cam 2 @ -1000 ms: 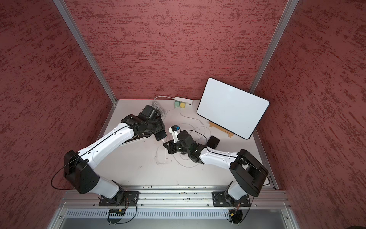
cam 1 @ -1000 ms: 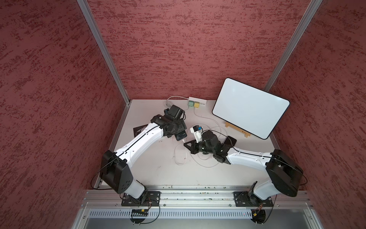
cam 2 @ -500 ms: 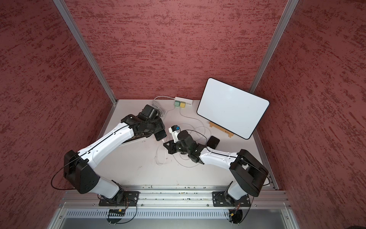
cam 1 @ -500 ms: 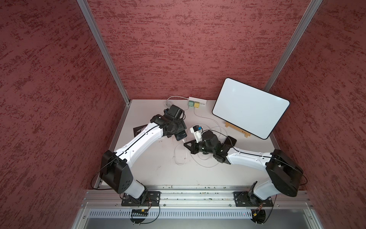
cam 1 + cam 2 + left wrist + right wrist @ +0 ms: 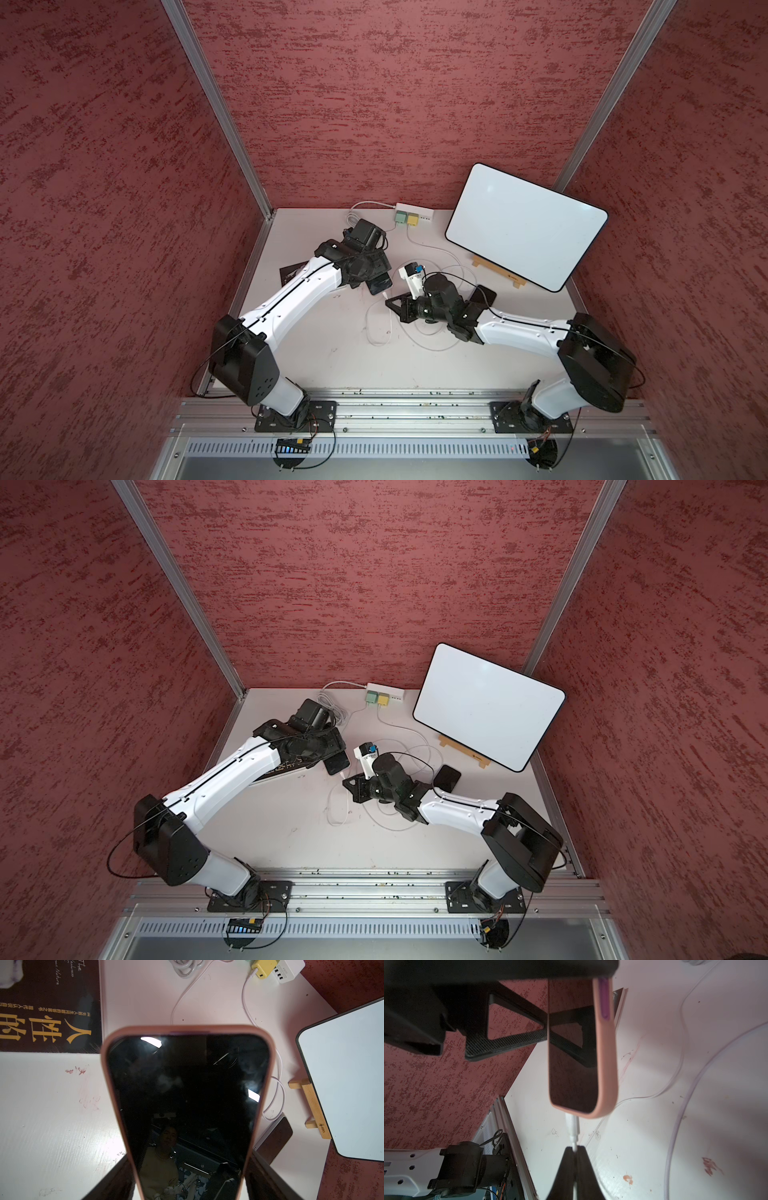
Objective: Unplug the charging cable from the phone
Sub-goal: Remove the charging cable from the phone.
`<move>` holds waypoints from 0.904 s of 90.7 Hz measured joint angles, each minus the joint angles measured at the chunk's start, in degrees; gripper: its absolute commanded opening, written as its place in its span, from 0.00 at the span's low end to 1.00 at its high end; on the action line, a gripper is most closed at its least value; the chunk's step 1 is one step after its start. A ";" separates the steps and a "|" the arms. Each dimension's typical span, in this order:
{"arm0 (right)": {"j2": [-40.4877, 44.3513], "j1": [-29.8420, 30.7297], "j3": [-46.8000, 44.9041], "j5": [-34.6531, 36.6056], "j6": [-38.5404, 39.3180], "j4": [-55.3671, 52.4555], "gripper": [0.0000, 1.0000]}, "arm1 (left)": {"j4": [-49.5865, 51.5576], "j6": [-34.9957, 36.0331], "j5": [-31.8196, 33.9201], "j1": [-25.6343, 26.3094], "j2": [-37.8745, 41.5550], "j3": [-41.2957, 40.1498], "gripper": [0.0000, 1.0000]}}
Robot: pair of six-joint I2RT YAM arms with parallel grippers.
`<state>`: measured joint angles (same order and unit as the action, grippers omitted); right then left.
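Cable [image 5: 573, 1143] looks limp; right gripper [image 5: 390, 300] pinches it just beside stiff plug [image 5: 572, 1124], mid-frame; left gripper [image 5: 188, 1167] clamps phone [image 5: 187, 1088].

Soft, even light fills both top views, while bright reflections glare on the dark phone [image 5: 187, 1095].
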<state>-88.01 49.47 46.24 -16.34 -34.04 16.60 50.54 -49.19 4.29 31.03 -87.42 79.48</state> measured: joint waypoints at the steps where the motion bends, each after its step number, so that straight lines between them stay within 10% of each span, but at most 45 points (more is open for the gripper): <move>1: 0.00 0.00 0.00 0.00 0.00 0.00 0.00 | 0.00 0.00 -0.02 -0.02 0.00 0.00 0.52; 82: -0.09 0.00 -0.79 -0.55 -0.02 0.26 0.00 | -0.46 0.04 -0.31 -3.39 0.09 0.00 0.52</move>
<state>-88.09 49.47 45.45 -16.88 -34.06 16.86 50.09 -49.15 3.99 27.64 -87.33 79.48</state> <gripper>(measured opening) 0.068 0.794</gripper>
